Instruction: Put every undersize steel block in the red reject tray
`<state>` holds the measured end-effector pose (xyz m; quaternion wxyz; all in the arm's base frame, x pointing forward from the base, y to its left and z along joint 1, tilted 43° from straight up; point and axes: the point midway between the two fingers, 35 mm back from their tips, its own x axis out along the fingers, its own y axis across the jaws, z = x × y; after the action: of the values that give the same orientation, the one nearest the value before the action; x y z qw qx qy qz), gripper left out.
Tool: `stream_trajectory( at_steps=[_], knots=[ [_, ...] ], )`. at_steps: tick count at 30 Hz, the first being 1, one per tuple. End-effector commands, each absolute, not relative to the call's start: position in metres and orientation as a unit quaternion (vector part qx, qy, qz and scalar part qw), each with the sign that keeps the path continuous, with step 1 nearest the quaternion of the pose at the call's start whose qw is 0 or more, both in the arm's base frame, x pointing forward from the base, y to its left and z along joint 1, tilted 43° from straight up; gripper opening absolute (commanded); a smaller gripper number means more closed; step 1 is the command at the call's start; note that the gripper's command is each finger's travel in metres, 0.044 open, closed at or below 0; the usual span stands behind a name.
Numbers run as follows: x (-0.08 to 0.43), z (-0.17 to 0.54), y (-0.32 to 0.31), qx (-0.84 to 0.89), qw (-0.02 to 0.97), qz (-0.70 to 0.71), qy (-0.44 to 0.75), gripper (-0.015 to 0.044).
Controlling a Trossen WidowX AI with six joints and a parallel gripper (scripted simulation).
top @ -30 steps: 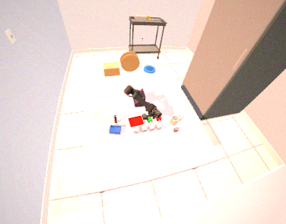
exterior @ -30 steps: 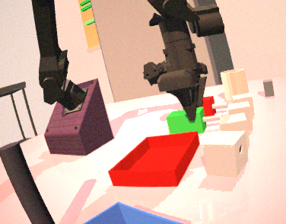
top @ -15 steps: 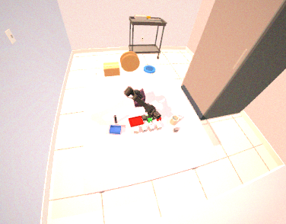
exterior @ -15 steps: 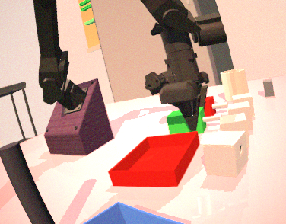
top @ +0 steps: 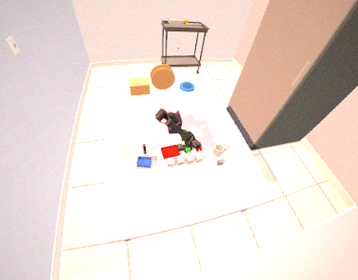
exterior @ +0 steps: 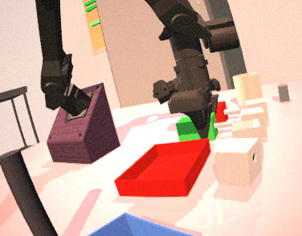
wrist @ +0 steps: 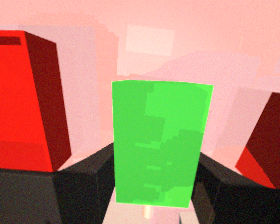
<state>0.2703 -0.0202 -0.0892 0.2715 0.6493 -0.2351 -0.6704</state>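
While the green GO gauge [top: 188,150] [exterior: 186,130] [wrist: 158,135] is straddled by the half-open gripper [top: 188,149] [exterior: 202,134] [wrist: 151,143], its pin [exterior: 223,125] [wrist: 147,212] pointing toward the blocks [top: 181,161] [exterior: 232,162] [wrist: 122,215], a firm hold cannot be confirmed.

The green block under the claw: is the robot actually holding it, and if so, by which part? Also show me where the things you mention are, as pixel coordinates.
Yes, probably: the gripper [top: 188,148] [exterior: 208,134] [wrist: 151,143] seems closed on the green block [top: 188,150] [exterior: 188,130] [wrist: 158,142], one finger against each opposite side.

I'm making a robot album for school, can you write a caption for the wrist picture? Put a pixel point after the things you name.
The black gripper [exterior: 204,130] [wrist: 151,143] fingers flank the green gauge handle [exterior: 188,129] [wrist: 158,142], red things either side.
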Motion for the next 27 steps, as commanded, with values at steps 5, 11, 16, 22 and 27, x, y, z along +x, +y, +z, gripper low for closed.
stream_trajectory(
  at_steps=[5, 11, 16, 22, 27],
  knots=[
    [0.271, -0.085, -0.015, 0.650, 0.270, -0.671, -0.235, 0.0122],
    [0.268, -0.051, 0.016, 0.648, 0.272, -0.672, -0.233, 0.0000],
    [0.266, -0.029, 0.034, 0.638, 0.274, -0.679, -0.236, 0.0000],
    [0.287, -0.039, 0.038, 0.670, 0.186, -0.647, -0.314, 0.0000],
    [0.315, -0.044, 0.050, 0.690, 0.049, -0.585, -0.423, 0.0000]
  ],
)
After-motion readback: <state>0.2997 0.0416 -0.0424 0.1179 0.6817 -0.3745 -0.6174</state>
